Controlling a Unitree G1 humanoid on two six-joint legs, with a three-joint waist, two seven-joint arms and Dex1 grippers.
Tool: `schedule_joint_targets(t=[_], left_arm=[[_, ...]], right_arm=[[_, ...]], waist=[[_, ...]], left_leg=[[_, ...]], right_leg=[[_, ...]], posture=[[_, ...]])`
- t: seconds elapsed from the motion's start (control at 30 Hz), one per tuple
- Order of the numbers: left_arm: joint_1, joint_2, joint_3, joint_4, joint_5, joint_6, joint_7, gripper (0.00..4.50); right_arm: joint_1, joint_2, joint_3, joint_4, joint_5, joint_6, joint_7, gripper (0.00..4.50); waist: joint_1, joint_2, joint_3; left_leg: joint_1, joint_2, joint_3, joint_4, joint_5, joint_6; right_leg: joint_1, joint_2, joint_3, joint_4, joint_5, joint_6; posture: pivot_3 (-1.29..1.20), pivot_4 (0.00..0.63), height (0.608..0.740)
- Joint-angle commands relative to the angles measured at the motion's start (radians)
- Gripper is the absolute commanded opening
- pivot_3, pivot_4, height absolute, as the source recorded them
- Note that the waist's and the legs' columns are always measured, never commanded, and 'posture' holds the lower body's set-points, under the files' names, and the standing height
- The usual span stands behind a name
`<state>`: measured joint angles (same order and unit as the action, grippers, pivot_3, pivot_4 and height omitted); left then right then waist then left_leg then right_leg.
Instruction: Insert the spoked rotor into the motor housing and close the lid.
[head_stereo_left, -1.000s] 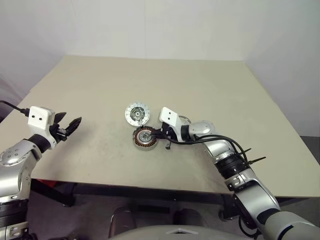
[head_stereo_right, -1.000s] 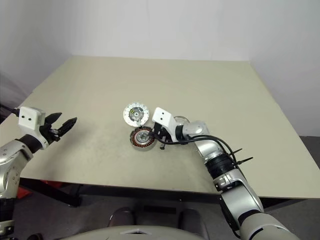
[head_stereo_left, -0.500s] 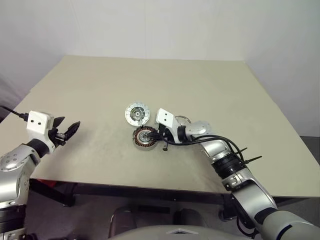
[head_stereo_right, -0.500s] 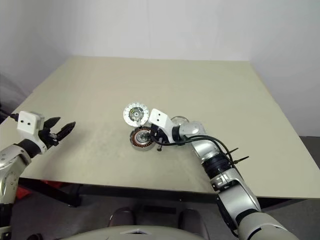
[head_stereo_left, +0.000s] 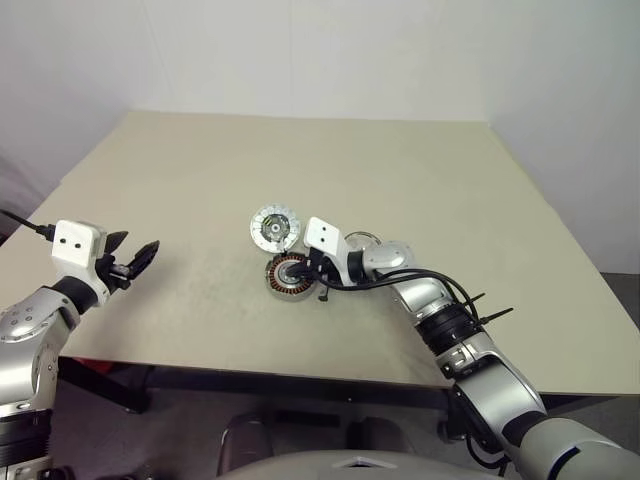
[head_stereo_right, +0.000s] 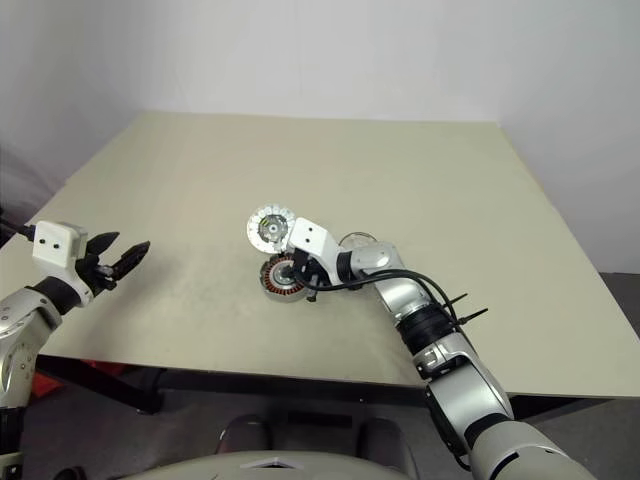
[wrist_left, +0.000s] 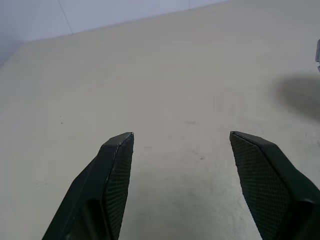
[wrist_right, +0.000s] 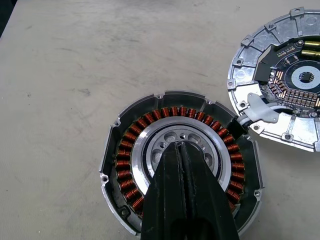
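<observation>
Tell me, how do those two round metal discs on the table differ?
The housing has a ring of copper-coloured windings around a silver centre; the lid shows a dark circuit part with small contacts instead. The shut right gripper sits over the housing's centre, while the lid lies untouched. The housing is nearer the robot; the lid lies just beyond it. Both are round, silver-rimmed, similar in width, and lie flat on the table, joined by a short white piece.

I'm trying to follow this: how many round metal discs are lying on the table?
2. The motor housing, ringed with copper windings, lies under the shut right gripper. The lid lies flat right beside it, farther from the robot. Another part may be hidden behind the right arm.
</observation>
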<state>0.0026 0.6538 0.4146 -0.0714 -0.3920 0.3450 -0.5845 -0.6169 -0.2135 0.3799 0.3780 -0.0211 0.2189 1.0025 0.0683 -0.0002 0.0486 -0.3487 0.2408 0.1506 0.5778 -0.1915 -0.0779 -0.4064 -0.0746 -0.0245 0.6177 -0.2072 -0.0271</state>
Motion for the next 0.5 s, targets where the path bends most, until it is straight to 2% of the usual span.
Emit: schedule_joint_targets(t=[0.03,0.27,0.5], left_arm=[[-0.011,0.009,0.031,-0.029,-0.009,-0.016,0.002,3.24],[-0.018,0.003,0.021,-0.019,-0.008,-0.017,0.002,3.24],[-0.032,0.003,0.012,-0.008,-0.003,-0.019,-0.003,3.24]], right_arm=[[-0.023,-0.011,-0.004,-0.043,0.011,-0.005,0.017,0.01],[-0.036,-0.020,-0.033,-0.106,0.062,0.035,0.054,0.01],[-0.060,-0.002,-0.037,-0.026,0.053,0.008,0.019,0.01]], waist=[[0.000,0.000,0.000],[0.000,0.000,0.000],[0.000,0.000,0.000]], left_leg=[[0.000,0.000,0.000,0.000,0.000,0.000],[0.000,0.000,0.000,0.000,0.000,0.000],[0.000,0.000,0.000,0.000,0.000,0.000]], right_leg=[[0.000,0.000,0.000,0.000,0.000,0.000],[0.000,0.000,0.000,0.000,0.000,0.000],[0.000,0.000,0.000,0.000,0.000,0.000]], posture=[[0.00,0.000,0.740],[0.00,0.000,0.740],[0.00,0.000,0.740]])
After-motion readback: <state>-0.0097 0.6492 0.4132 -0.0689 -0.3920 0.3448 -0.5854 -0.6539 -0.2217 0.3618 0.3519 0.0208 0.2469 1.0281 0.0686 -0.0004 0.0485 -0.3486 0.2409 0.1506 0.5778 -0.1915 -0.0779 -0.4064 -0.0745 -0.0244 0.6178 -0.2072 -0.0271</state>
